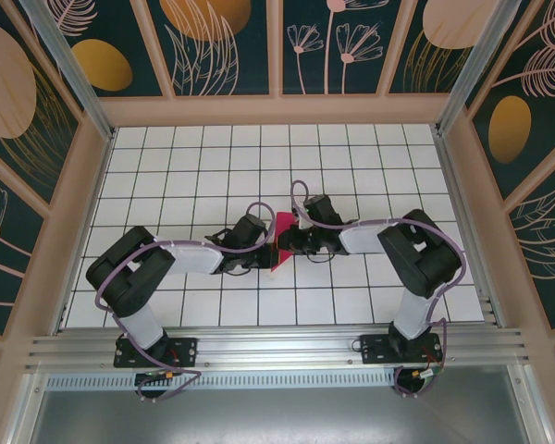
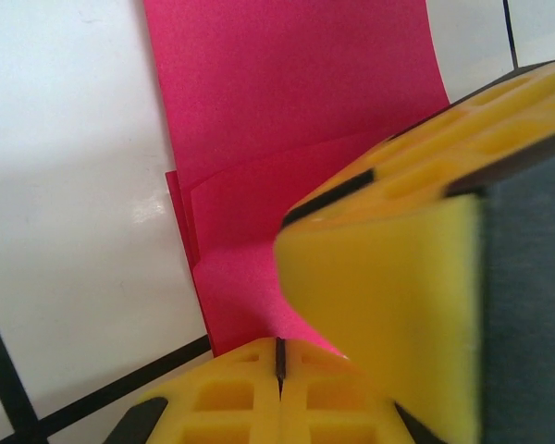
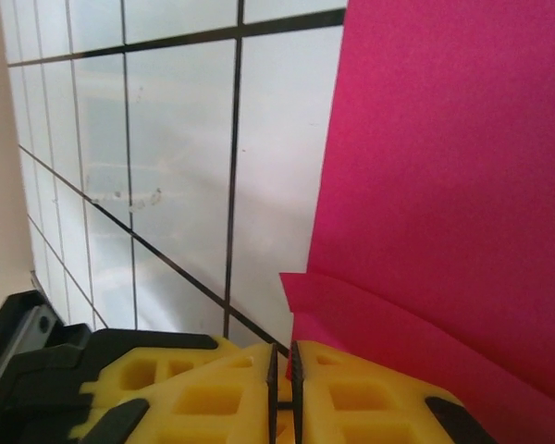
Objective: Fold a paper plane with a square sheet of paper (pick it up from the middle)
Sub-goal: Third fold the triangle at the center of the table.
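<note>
On the worktop (image 1: 213, 157), the left hand (image 2: 279, 356) is closed tight, pinching the folded pink paper (image 2: 287, 111); the right hand (image 3: 282, 365), nearly closed, reaches its edge, grip unclear.

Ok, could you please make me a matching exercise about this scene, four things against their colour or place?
Things:
1 paper
2 table
3 left hand
4 right hand

Descriptions:
a white, dark grid lines
b at the paper's right side
c magenta-pink, partly folded
d at the paper's left side

Pairs: 1-c; 2-a; 3-d; 4-b
</note>
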